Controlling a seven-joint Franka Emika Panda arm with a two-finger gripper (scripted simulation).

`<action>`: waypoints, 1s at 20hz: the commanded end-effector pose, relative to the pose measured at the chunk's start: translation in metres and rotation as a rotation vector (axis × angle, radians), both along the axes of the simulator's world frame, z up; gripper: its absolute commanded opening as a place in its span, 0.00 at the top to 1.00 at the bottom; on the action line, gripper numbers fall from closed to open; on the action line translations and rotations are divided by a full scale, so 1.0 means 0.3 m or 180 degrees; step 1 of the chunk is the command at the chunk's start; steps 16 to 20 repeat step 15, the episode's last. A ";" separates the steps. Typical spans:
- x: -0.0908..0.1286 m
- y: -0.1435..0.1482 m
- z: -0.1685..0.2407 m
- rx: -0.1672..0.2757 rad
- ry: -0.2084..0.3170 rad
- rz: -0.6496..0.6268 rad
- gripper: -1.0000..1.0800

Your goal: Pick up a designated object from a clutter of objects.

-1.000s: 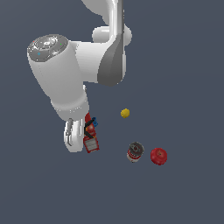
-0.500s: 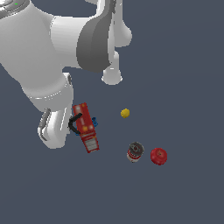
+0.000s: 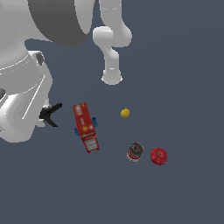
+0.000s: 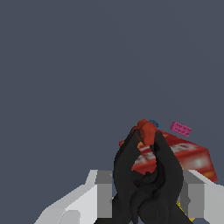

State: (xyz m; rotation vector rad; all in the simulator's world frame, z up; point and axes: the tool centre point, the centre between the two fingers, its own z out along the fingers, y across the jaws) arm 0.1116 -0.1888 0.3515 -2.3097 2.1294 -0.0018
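Note:
The black spring clamp sticks out with splayed prongs from under my white hand, at the exterior view's left of the long red box and apart from it. In the wrist view the clamp sits between my two pale fingers, with its red-tipped end pointing away. My gripper is shut on it. In the exterior view my fingers are hidden behind the arm's bulk.
A tiny yellow ball, a red-and-white can with a dark top and a red apple-like ball lie right of the red box. Small blue bits flank the box. The arm's base post stands behind.
My arm has swung toward the exterior view's left and looms larger. The black clamp has left the red box's side and moved with my hand.

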 end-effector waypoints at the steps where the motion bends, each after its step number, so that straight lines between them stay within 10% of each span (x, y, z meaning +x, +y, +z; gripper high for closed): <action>1: 0.008 -0.025 0.038 0.0001 0.0003 0.0003 1.00; 20: 0.030 -0.078 0.112 0.0002 0.0003 0.0002 1.00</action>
